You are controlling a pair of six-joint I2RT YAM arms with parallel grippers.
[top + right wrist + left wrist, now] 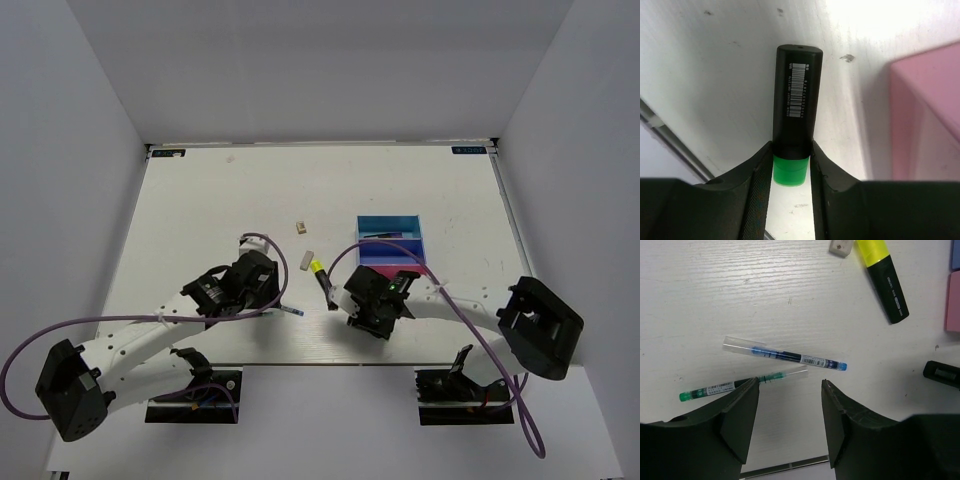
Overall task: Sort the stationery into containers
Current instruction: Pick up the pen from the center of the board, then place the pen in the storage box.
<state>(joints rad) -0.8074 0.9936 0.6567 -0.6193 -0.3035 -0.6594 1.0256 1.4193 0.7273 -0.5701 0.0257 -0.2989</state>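
Highlighter (795,100), black with green cap, clamped in right gripper (791,160); left gripper (790,390) spread wide.

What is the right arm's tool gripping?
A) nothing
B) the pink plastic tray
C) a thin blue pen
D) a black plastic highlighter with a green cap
D: the right wrist view shows the right tool pinching the black plastic highlighter with a green cap at its cap end.

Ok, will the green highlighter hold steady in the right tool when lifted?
The green highlighter looks stiff and light: short plastic barrel. The right tool grips only its cap end, so the body might pivot. Glossy surface, so it could slip.
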